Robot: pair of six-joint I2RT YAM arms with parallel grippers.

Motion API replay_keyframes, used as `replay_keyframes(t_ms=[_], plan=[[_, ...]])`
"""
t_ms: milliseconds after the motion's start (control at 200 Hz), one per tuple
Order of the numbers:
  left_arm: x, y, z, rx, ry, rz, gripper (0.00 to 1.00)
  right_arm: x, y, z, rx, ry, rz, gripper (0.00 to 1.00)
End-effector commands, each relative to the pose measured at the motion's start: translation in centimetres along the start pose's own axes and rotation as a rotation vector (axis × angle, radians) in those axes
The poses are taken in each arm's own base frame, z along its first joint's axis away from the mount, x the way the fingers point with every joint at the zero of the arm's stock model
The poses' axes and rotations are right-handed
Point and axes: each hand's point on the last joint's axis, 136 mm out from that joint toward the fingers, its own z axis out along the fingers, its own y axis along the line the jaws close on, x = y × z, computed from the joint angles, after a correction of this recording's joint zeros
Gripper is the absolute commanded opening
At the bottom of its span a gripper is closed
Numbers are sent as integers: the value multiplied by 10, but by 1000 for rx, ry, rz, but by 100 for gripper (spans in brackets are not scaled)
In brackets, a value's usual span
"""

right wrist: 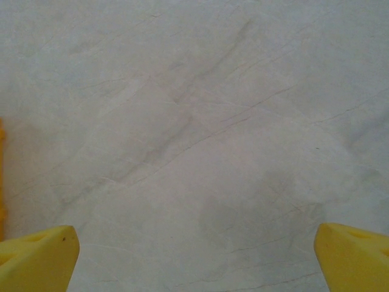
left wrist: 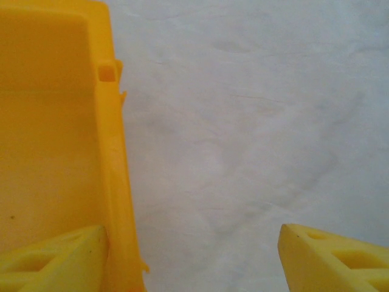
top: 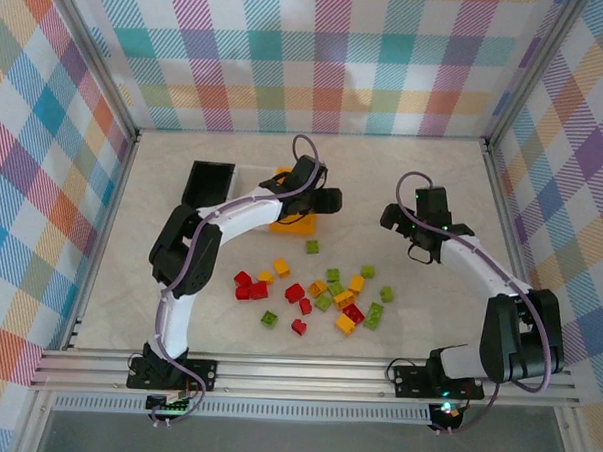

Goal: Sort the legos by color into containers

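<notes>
Both claws stand spread wide and empty. The left gripper straddles the orange-yellow bin wall (one finger inside). The legos lie scattered back toward the arm bases. The right gripper, over bare table, looks nearer the green ones.

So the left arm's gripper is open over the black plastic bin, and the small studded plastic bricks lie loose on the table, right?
Not quite. The left gripper is open, but at the orange-yellow plastic bin, not the black plastic bin: the left wrist view shows its fingers either side of the yellow wall. The small studded bricks do lie loose on the table.
</notes>
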Motion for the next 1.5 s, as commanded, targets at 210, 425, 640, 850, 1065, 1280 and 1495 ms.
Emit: replay_keyframes(t_ms=[210,425,640,850,1065,1280,1495], plan=[[-51,10,-110,-51,-226,-111,97,1,102,14,-224,46,-56,98],[-12,91,-174,-261,-252,-195,100,8,169,38,-282,97,-139,89],[27,125,-217,-272,-313,-238,100,22,197,80,-211,159,-187,77],[38,131,-242,-254,-345,-249,100,25,191,109,-60,188,-217,60],[42,134,-251,-254,-366,-254,100,23,178,111,13,195,-269,41],[43,136,-254,-254,-373,-262,100,11,161,107,37,188,-265,24],[44,136,-258,-245,-376,-267,100,-13,135,99,56,178,-284,0]])
